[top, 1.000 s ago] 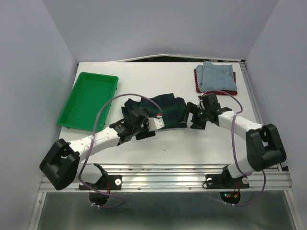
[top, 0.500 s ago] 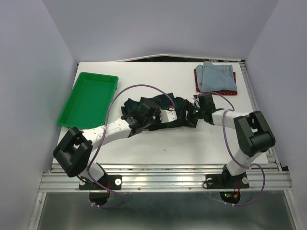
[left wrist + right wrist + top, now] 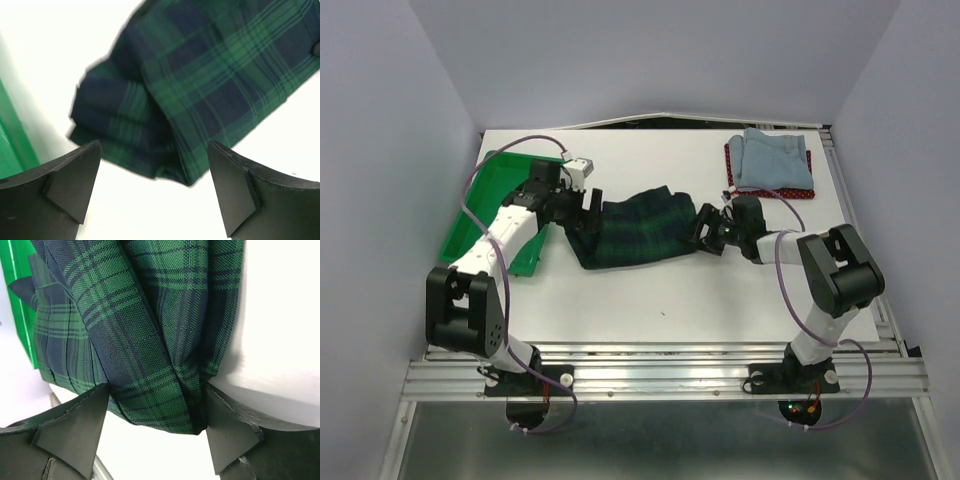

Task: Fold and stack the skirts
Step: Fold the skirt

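Containers: a green tray (image 3: 492, 195) sits at the left of the white counter (image 3: 660, 300). The left arm passes over its near right side.

Stack: at the far right corner, a folded light blue denim skirt (image 3: 775, 160) lies on a red dotted skirt (image 3: 790, 192), whose edges show at the left and near sides.

Item under work: the plaid skirt (image 3: 635, 228), dark green and navy, lies on the middle of the counter as a long, loosely bunched band running from left to right. Its left end is a rumpled, doubled-over fold.

Left tool (image 3: 588, 212): released. The left wrist view shows its fingers (image 3: 70, 185) wide apart, with the skirt's left end just beyond the tips and nothing grasped.

Right tool (image 3: 704, 230): at the skirt's right end. Its fingers (image 3: 75, 435) are spread less wide, and a fold of plaid fills the gap and touches both inner faces. It is not clenched.
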`<action>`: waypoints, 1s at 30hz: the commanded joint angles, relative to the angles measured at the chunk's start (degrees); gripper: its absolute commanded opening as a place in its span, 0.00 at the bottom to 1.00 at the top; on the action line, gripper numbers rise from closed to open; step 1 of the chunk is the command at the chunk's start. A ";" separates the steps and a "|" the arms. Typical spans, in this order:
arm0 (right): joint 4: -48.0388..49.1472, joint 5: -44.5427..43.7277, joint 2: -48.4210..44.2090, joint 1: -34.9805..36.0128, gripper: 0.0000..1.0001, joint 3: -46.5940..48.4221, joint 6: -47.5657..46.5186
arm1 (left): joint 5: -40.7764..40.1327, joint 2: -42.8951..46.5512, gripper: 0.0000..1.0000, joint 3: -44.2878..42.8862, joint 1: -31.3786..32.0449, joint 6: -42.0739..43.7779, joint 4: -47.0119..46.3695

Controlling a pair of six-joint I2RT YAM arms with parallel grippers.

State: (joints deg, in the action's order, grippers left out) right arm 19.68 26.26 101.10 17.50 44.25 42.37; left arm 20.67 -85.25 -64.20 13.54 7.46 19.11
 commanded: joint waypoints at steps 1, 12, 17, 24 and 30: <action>-2.90 -8.33 1.12 -0.01 0.83 -2.41 -5.10 | 3.25 0.62 0.98 1.10 -1.58 -13.67 12.60; -8.52 -8.26 1.55 -0.01 0.99 4.53 -9.68 | 1.57 -0.43 0.98 6.81 -3.17 -28.09 13.23; -8.26 -7.98 4.01 -0.01 0.95 5.76 -8.36 | -1.86 -1.23 0.99 8.65 -3.17 -34.35 12.35; -7.20 -8.07 6.04 -0.01 0.90 6.46 -8.18 | 0.34 0.62 0.98 17.88 1.04 -44.90 2.52; -7.38 -7.19 6.83 -0.01 0.88 6.73 -6.69 | 3.15 1.14 0.98 18.76 3.07 -44.03 -6.89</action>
State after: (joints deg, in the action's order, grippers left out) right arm 17.21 20.93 104.84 17.69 51.72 35.48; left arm 21.04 -86.48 -46.33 15.68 -34.72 20.67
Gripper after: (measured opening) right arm 0.883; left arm 0.985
